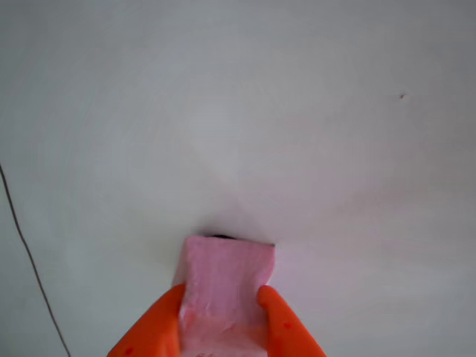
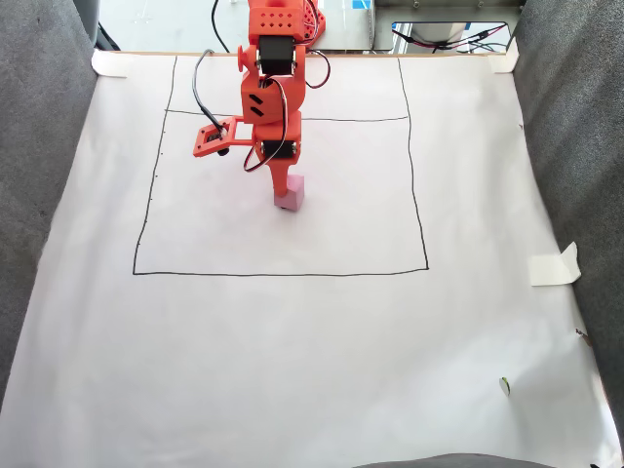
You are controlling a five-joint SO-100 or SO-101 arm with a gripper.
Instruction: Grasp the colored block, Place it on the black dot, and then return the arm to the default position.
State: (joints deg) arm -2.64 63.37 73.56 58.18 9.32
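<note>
Gripper (image 1: 222,312) clamped on colored block (image 1: 227,286), block resting on white paper sheet (image 2: 292,341)

Orange arm (image 2: 273,88) reaches down inside the drawn square (image 2: 426,265); in the other view a sliver of black dot (image 1: 219,236) peeks out at the block's 12 o'clock edge, and a thin dark line (image 1: 30,260) crosses at 9 o'clock

The orange gripper (image 1: 223,316) pinches the pale pink block (image 1: 227,275) from both sides; a sliver of the black dot (image 1: 221,236) peeks past its far edge.
</note>
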